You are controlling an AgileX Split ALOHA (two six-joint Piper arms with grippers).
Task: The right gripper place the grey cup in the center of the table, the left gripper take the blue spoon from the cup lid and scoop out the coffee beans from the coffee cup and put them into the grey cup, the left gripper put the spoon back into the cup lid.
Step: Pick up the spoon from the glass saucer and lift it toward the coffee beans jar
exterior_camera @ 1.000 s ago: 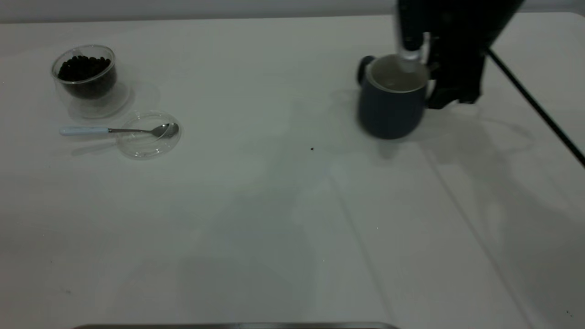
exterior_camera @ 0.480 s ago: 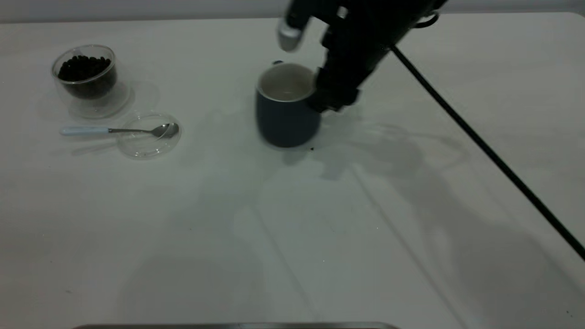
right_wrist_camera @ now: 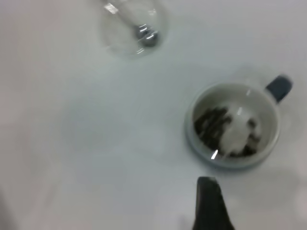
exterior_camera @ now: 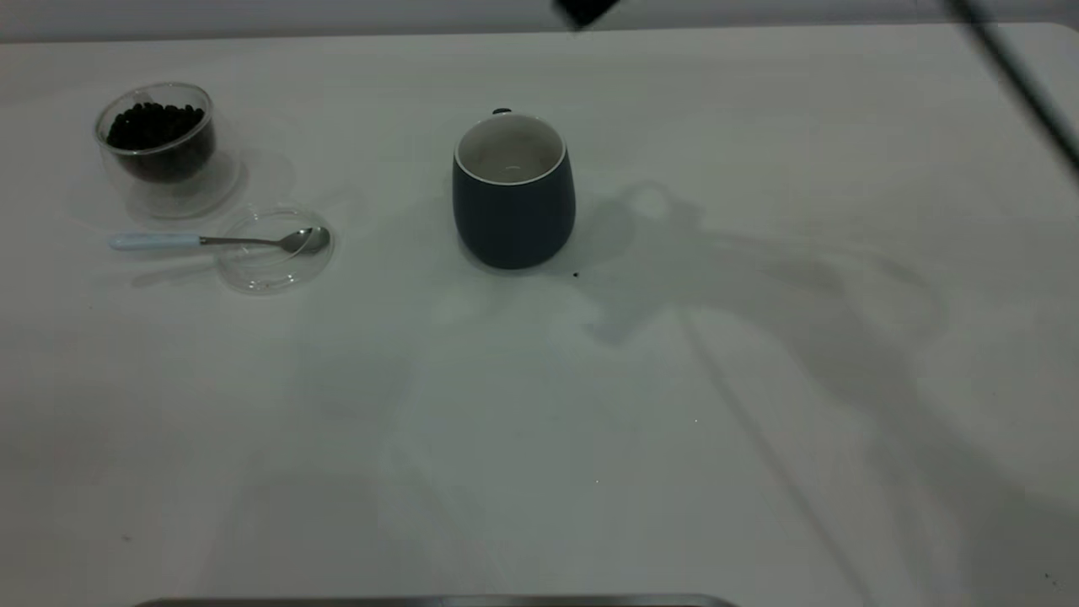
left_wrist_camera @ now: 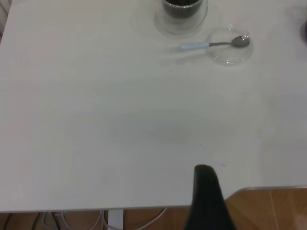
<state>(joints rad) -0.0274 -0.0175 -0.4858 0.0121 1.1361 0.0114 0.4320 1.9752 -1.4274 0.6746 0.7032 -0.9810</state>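
Note:
The grey cup [exterior_camera: 514, 211] stands upright near the middle of the table [exterior_camera: 674, 438], its handle turned to the far side, and nothing holds it. My right gripper [right_wrist_camera: 209, 201] hangs above and beside the grey cup [right_wrist_camera: 232, 124], open and empty; only a black tip of it [exterior_camera: 582, 10] shows at the top edge of the exterior view. At far left the coffee cup [exterior_camera: 156, 143] holds the coffee beans [exterior_camera: 152, 125]. In front of it the blue spoon [exterior_camera: 211, 241] rests with its bowl in the cup lid [exterior_camera: 274, 250]. My left gripper [left_wrist_camera: 206, 191] sits back over the table's edge, far from the blue spoon [left_wrist_camera: 211, 44].
The right arm's black cable [exterior_camera: 1020, 76] crosses the upper right corner. A small dark speck [exterior_camera: 576, 274] lies by the mug's base. The table's edge [left_wrist_camera: 144, 209], with wooden floor beyond it, lies right by the left gripper.
The right gripper carried the grey cup from the right side to the table's middle, let go of it and rose out of the top of the exterior view. Spoon, lid and glass cup stayed put.

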